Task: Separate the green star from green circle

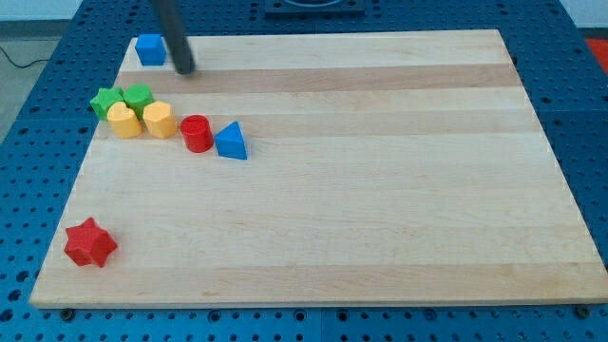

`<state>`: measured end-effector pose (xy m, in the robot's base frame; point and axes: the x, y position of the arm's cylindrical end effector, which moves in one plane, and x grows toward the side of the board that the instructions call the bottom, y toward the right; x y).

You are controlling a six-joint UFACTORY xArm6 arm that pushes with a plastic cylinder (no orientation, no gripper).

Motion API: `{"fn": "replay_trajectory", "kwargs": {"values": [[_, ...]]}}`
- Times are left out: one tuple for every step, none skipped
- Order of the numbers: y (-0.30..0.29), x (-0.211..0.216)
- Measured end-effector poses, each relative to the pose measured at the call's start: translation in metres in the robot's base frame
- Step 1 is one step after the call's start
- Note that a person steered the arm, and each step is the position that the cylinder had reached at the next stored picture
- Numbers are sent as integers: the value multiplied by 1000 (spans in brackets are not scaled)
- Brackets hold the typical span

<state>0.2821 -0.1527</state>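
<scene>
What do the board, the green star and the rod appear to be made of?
Board: light wood, matte, with visible grain and plank strips. Green star, touching the green circle: evenly coloured, smooth, probably painted wood or plastic; unclear which. My tip, right of the blue cube: dark, slightly glossy, maybe metal or plastic.

Wooden board [380, 190] on a blue pegboard table [38, 114]. Blue square block [150, 49] sits just beside my tip [185, 68], on its view-left & slightly up. Below the tip, to view-left: 2 yellow blocks [123, 121] [160, 121] touching side by side, shapes unclear. Red cylinder [197, 133] is straight below the tip, w/ a blue triangle [231, 142] just right of it. Red star [90, 243] lies well apart, far below-left, near the board's btm-left corner.
</scene>
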Motion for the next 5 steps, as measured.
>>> {"fn": "replay_trajectory", "kwargs": {"values": [[101,23],[76,23],[-14,11],[-98,8],[-149,20]]}}
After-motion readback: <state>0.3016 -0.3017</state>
